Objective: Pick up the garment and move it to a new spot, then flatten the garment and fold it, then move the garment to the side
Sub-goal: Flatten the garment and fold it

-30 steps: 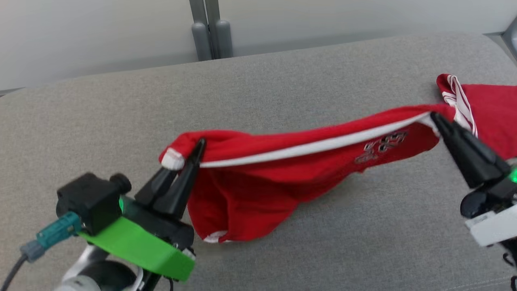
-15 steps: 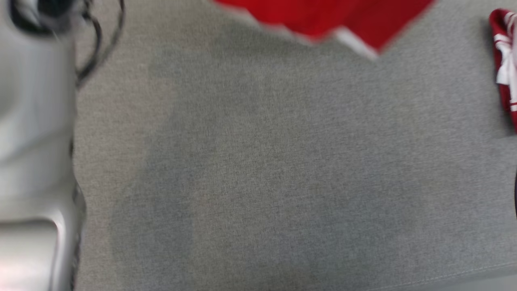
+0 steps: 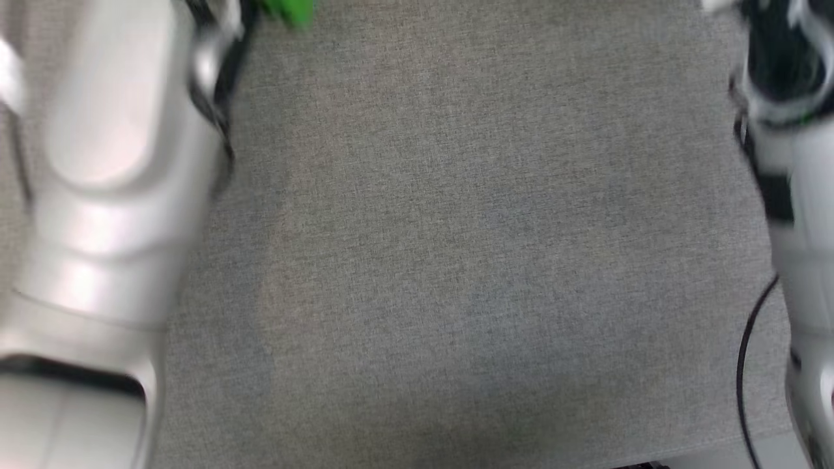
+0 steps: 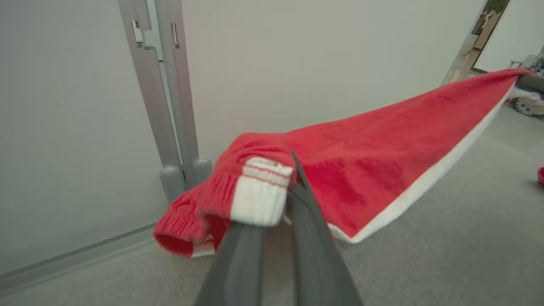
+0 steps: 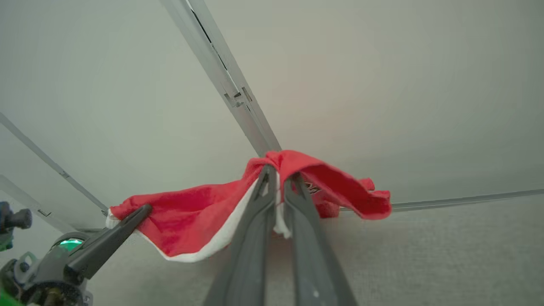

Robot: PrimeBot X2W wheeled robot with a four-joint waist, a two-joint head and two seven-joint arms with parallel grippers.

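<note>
I have the left gripper [image 4: 278, 199] and right gripper [image 5: 279, 177] each clamped tight on an end of the red jersey [image 4: 382, 140], strung between them over the grey cushion [image 3: 456, 260], while my head view blurs both cropped forearms [image 3: 98, 195].

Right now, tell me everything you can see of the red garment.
The garment is red, soft knit-looking cloth with a white ribbed cuff striped thinly in red and a white band along one edge. It hangs stretched and sagging between the left gripper, shut at the cuff, and the right gripper, shut on a bunched fold. It is above the grey cloth surface; whether its lowest end touches that is unclear.
</note>
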